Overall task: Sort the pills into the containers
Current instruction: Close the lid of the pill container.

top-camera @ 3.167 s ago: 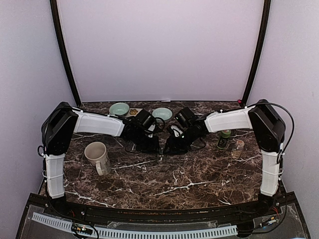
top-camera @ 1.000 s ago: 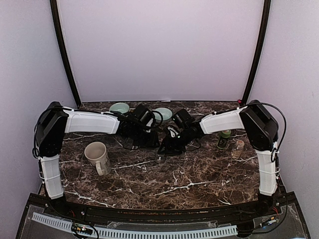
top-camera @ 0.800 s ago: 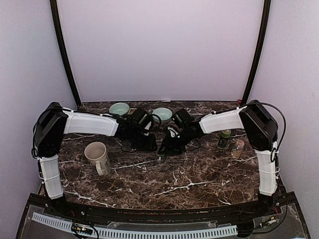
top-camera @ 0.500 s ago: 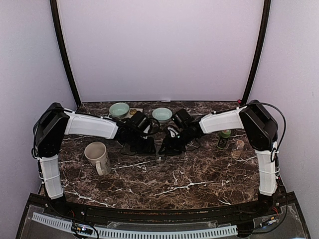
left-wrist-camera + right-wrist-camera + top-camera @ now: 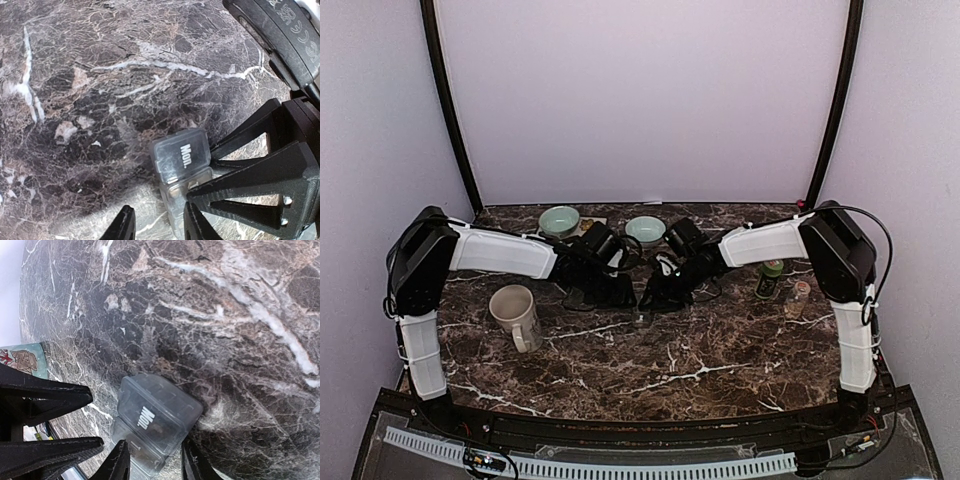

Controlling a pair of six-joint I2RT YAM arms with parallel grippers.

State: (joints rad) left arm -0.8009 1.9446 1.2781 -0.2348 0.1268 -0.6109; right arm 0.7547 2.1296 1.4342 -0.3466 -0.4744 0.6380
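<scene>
Risk of flipping the clear plastic "Mon." pill box (image 5: 181,150), lower centre, through uneven tugs by the narrow-set left gripper (image 5: 159,220) and right gripper (image 5: 155,451), hold unclear.

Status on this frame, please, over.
Left hand, right hand: both low, straddling the clear pill organizer, grip unconfirmed. Organizer on marble table, Mon. end showing. Hands crowd each other.

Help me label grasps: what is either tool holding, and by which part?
Cannot be told. The left tool and right tool each straddle the clear pill organizer beside its Mon. lid, but a firm grip isn't visible.
</scene>
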